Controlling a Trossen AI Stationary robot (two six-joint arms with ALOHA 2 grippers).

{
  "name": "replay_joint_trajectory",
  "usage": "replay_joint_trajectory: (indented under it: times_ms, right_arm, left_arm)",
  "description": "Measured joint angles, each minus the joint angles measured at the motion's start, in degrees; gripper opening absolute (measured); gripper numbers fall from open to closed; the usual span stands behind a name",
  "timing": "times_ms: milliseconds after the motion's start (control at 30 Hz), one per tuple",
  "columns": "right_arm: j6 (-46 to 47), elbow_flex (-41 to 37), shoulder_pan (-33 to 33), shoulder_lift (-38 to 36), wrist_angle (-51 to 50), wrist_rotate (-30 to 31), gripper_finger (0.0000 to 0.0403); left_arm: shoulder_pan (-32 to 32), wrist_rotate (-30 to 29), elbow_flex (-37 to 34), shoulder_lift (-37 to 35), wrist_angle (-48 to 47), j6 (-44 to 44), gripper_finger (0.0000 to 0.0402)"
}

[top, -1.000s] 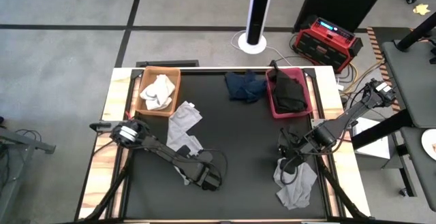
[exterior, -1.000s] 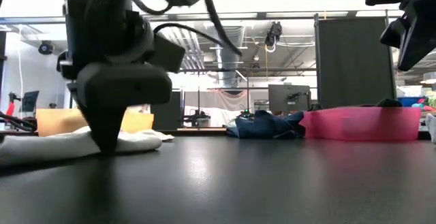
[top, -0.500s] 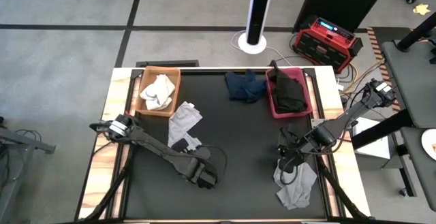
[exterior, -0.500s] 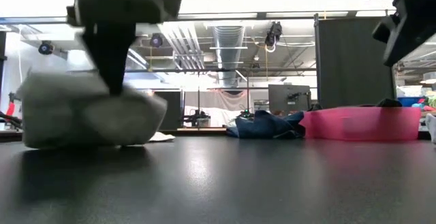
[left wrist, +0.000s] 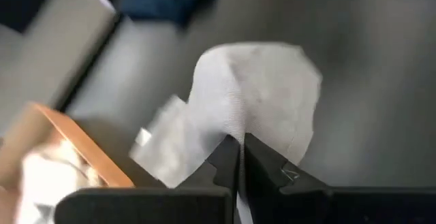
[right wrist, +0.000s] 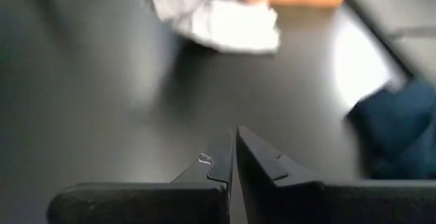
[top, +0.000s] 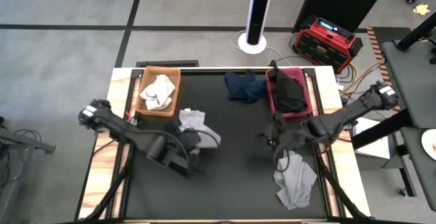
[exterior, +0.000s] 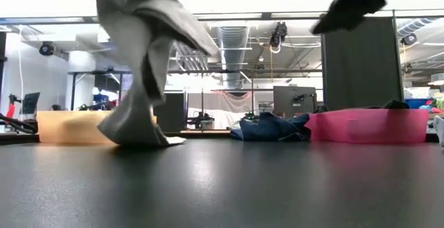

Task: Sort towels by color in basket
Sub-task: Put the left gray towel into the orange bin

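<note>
**Tabletop and room status: grey towel lifted by left tool**

The black tabletop (top: 231, 183) is matte, framed by pale wooden edging. Nearest the front edge, a light grey towel (top: 294, 178) lies crumpled on the right side. Above and just behind it, the right tool (top: 270, 141) hangs with its fingers pressed together, holding nothing. Left of centre, the left tool (top: 193, 144) is clamped on a second grey towel (exterior: 142, 62), which hangs raised with its lower end touching the surface. Further back, an orange basket (top: 171, 74) at the left holds a white towel (top: 157, 91); a pink basket (top: 272, 101) at the right holds a black towel (top: 290, 92). A navy towel (top: 245, 86) lies on the surface just beside the pink basket. Beyond the tabletop, a grey floor carries a red power unit (top: 325, 40) and a white pole base (top: 252, 42). The low view shows ceiling ducts and a dark partition (exterior: 361, 62).
</note>
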Motion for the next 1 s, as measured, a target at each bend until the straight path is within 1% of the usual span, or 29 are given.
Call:
replay_joint_trajectory:
  times_ms: [133,300,367,467,600,667,800,900,1000]
  right_arm:
    - [-9.9,0.0,-4.3,0.0,9.6,0.1,0.0013]
    - [-20.5,0.0,-8.7,0.0,16.8,0.1,0.0016]
    - [-22.1,0.0,-10.2,0.0,18.2,0.1,0.0027]
    - [-22.4,0.0,-11.6,0.0,18.6,-0.1,0.0061]
    - [-22.9,0.0,-11.7,0.9,20.1,-0.4,0.0122]
    - [-23.3,0.0,-11.7,1.9,22.0,-1.3,0.0152]
    - [-24.1,0.0,-11.7,5.1,27.9,-9.5,0.0205]
    - [-23.5,0.1,-11.7,8.2,34.1,-15.3,0.0237]
    - [-22.1,0.5,-11.7,11.7,39.9,-18.5,0.0264]
  left_arm:
    - [0.1,-8.2,0.0,-3.6,0.1,3.9,0.0]
    - [0.4,-13.7,0.0,-7.6,0.2,11.9,0.0]
    - [0.4,-15.8,0.0,-8.7,0.4,13.8,0.0]
    - [0.4,-18.4,-0.1,-9.9,1.3,14.6,0.0]
    - [0.4,-18.1,-0.6,-9.8,4.6,20.0,0.0]
    - [0.4,-15.2,-1.8,-9.8,9.4,25.4,0.0]
    - [0.6,-7.7,-4.3,-9.2,20.7,35.6,0.0]
    - [0.6,-6.5,-6.2,-8.7,25.0,38.3,0.0]
    - [0.7,-6.5,-7.8,-8.2,26.6,38.3,0.0]
